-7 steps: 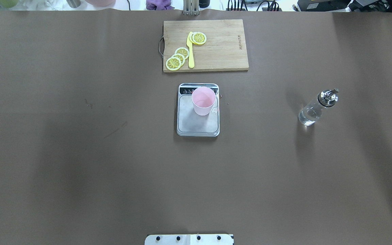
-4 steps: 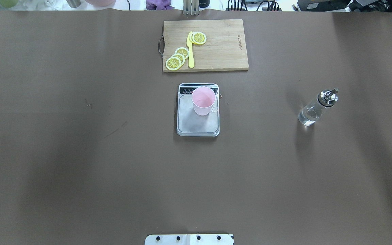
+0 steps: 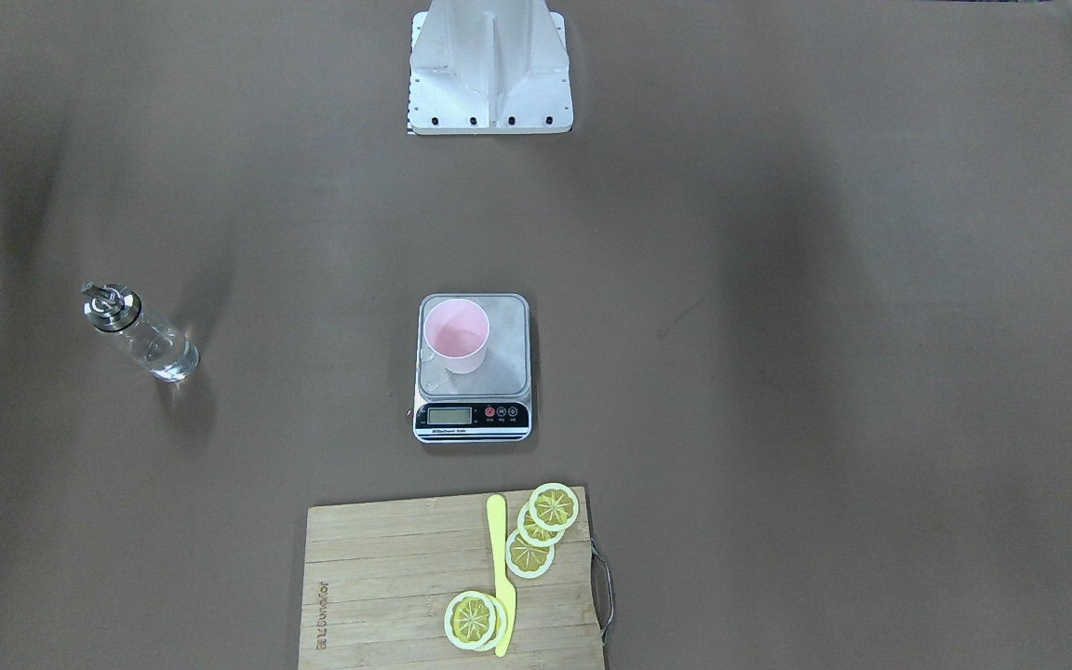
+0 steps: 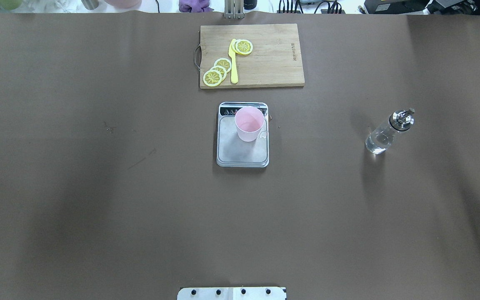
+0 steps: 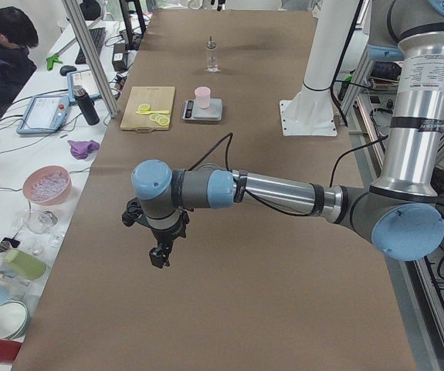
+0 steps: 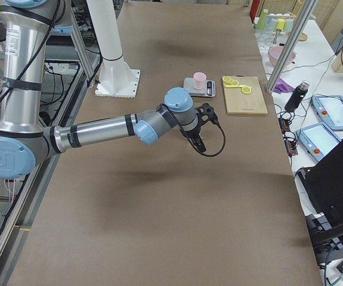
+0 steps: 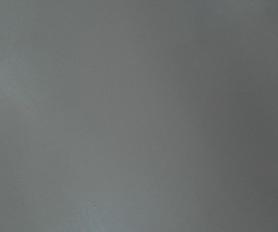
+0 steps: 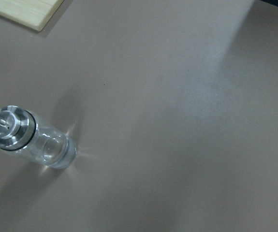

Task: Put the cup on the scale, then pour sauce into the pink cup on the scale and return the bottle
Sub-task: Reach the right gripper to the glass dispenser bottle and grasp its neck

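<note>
The glass bottle appears fragile and slippery; grasp mid-body. Whether the left gripper or right gripper is clenched cannot be told.

Cup on scale (far end); bottle well right; board behind.

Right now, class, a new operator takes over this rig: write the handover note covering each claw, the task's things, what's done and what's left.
Left claw: over bare table, holding nothing; open or shut unclear.
Right claw: likewise.
Cup upright on the scale, at its display end.
Bottle, with sauce inside, upright on the table on the robot's right, free of both claws.
Done: cup placed.
To do: pouring cannot be confirmed from here; check the cup, pour if needed, set the bottle back.
</note>
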